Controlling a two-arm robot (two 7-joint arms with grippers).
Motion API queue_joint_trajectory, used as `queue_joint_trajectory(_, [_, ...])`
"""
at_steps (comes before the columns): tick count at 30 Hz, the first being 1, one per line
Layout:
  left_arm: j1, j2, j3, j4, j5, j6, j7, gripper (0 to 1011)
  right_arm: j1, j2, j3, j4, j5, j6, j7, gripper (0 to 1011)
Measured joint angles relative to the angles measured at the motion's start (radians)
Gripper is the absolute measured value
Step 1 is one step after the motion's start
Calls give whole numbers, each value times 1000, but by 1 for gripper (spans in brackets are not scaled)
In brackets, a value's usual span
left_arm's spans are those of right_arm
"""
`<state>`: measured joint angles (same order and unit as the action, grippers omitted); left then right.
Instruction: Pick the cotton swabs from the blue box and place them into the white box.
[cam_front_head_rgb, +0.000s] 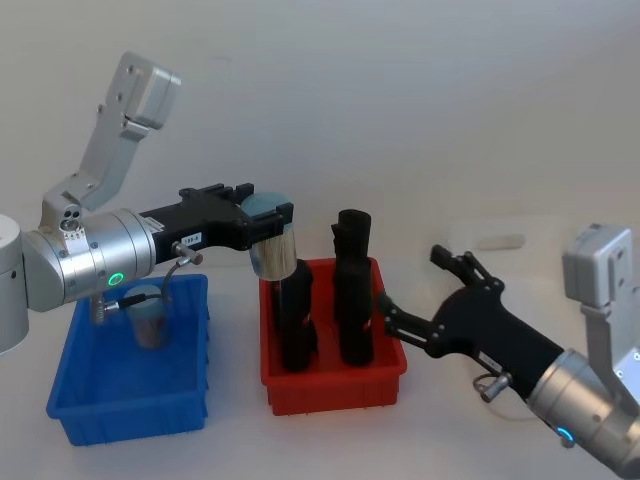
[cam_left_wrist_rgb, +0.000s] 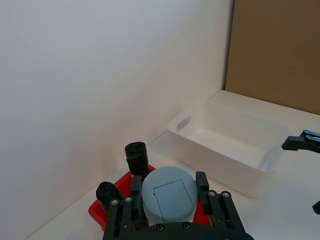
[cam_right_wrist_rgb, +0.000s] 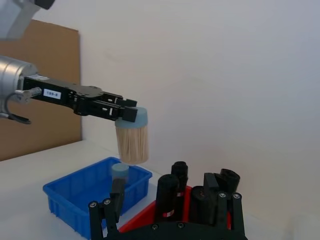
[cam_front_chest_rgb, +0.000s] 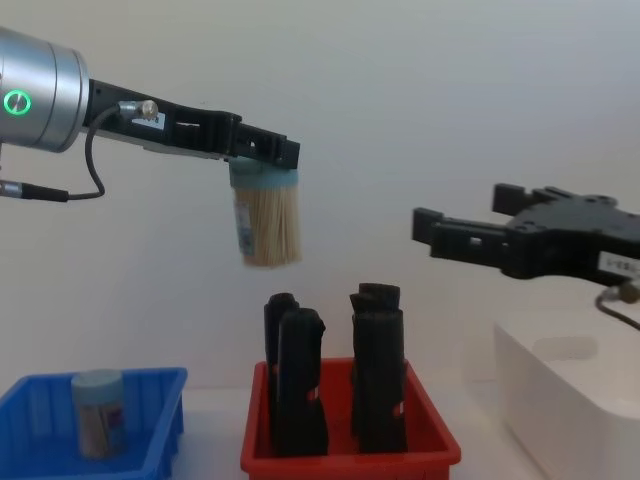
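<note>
Swab jar (cam_front_chest_rgb: 268, 225) in left pincer (cam_front_chest_rgb: 264, 163) (by lid)

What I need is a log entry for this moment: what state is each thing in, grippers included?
Left gripper: shut on the lid of a clear jar of cotton swabs, held in the air.
Second clear jar: upright in the small blue plastic box.
Red plastic bin: holds tall black upright objects.
Large white plastic box: empty.
Right gripper: open, empty.
</note>
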<state>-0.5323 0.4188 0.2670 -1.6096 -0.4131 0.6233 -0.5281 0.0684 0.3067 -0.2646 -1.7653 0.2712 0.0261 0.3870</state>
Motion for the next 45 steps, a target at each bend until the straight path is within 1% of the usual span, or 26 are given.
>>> queue_joint_trajectory(1, [0,0,0,0,0,0,0,652,13,-7,-4,7,-4,2,21,1002])
queue_joint_trajectory(4, [0,0,0,0,0,1,0,652,30,-16,-9,17,-10,5,45,1002])
queue_joint_trajectory(5, [-1,0,0,0,0,1,-1,652,43,-23,-12,27,-14,6,62,1002])
queue_joint_trajectory(9, [-1,0,0,0,0,1,-1,652,79,-42,-19,58,-25,10,101,1002])
queue_joint_trajectory(10, [-1,0,0,0,0,1,-1,652,79,-42,-19,58,-25,10,101,1002])
queue_joint_trajectory(13, [-1,0,0,0,0,1,-1,652,107,-56,-23,85,-32,13,125,1002])
queue_joint_trajectory(26, [-1,0,0,0,0,1,-1,653,199,-96,-30,195,-40,19,190,1002])
queue_joint_trajectory(36, [-1,0,0,0,0,0,-1,652,283,-133,-39,310,-45,8,247,1002])
queue_joint_trajectory(42, [-1,0,0,0,0,0,-1,653,320,-150,-45,363,-52,-1,269,1002])
queue_joint_trajectory(45, [-1,0,0,0,0,0,-1,653,344,-161,-49,400,-56,-7,283,1002])
